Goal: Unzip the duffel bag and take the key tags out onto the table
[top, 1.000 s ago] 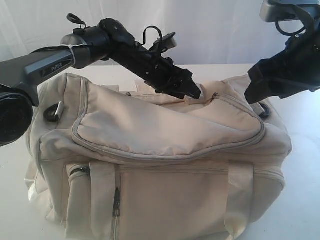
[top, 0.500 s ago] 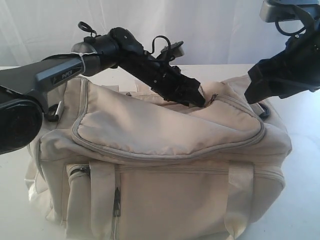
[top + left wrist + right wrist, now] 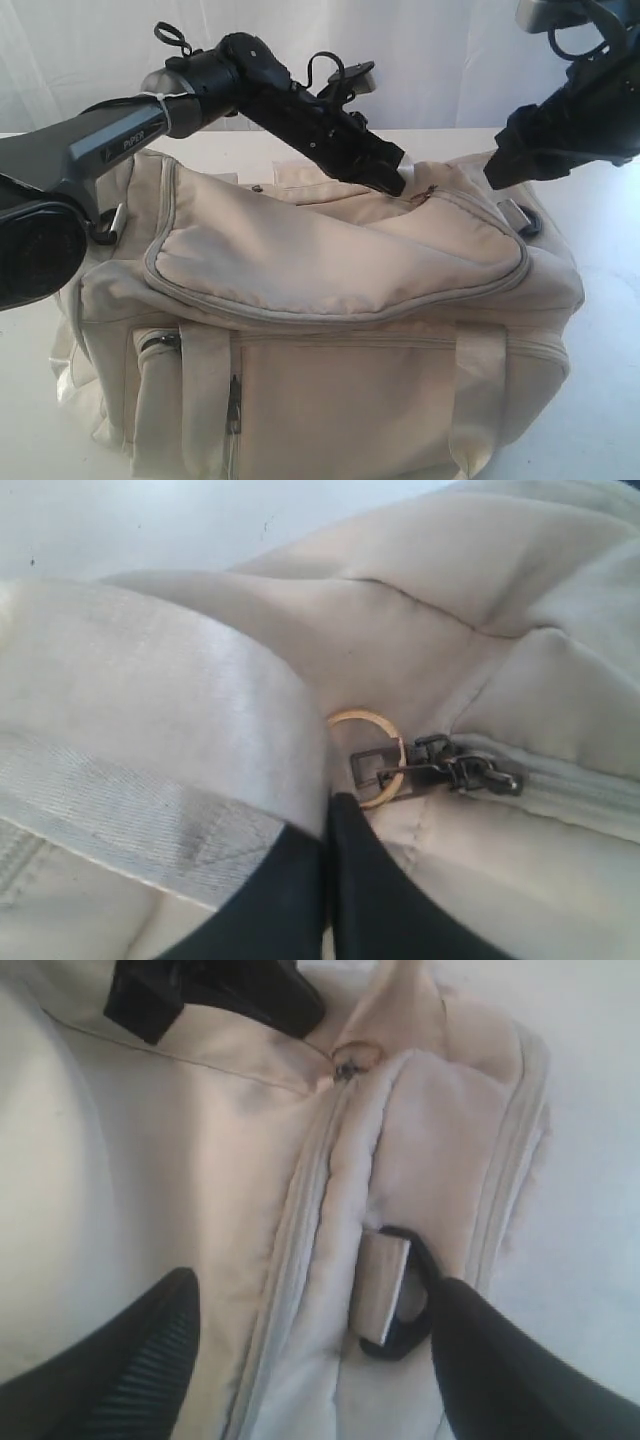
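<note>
The cream duffel bag (image 3: 330, 270) sits on the white table (image 3: 610, 270) with its top zipper closed. The key tags are hidden. My left gripper (image 3: 393, 180) is shut over the bag's top. Its tips (image 3: 332, 805) lie just short of the zipper pull (image 3: 372, 765), a metal tab on a gold ring, and cream webbing is pinched between the fingers (image 3: 380, 890). My right gripper (image 3: 315, 1285) hangs open over the bag's right end (image 3: 495, 172), its fingers either side of a black D-ring with a webbing tab (image 3: 392, 1305).
A cream webbing handle (image 3: 150, 730) is pinched between the left fingers. A second D-ring (image 3: 108, 224) is on the bag's left end. A side pocket zipper (image 3: 233, 405) faces the camera. The left arm (image 3: 120, 140) reaches across the bag's top.
The left gripper dipped toward the zipper pull, then rose slightly, and closed. The right gripper lifted a little. The bag has not moved.
</note>
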Controlling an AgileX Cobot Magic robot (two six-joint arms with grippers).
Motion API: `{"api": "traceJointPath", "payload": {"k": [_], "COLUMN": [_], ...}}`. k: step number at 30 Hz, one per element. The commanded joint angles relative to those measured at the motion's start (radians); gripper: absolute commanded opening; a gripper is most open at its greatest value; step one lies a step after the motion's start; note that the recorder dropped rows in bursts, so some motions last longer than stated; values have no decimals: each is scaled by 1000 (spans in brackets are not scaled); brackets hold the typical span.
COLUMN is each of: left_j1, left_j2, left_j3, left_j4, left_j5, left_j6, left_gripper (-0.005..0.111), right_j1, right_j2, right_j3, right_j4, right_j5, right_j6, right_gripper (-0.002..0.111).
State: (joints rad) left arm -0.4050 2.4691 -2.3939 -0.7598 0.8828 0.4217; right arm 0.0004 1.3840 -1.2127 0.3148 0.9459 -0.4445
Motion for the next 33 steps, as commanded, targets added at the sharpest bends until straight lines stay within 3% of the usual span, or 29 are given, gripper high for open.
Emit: {"api": "traceJointPath", "payload": {"k": [1, 10, 19, 33], "left_j1": [4, 14, 15, 15], "left_j2": [-46, -116, -119, -119], "left_j3": [-50, -52, -52, -52], "left_j4": [-19, 31, 37, 37], "left_j5": [60, 67, 77, 77], "left_j6": [5, 5, 23, 28], "left_gripper": [0, 0, 0, 0], "right_j1": [0, 7, 51, 51], "right_j2": [0, 122, 334, 546], "right_j3": [-10, -32, -220, -530], "right_j4": [101, 143, 139, 91], "right_j5": [-118, -230, -228, 41], "right_j6": [-239, -318, -316, -209], "right_gripper": [62, 61, 59, 58]}}
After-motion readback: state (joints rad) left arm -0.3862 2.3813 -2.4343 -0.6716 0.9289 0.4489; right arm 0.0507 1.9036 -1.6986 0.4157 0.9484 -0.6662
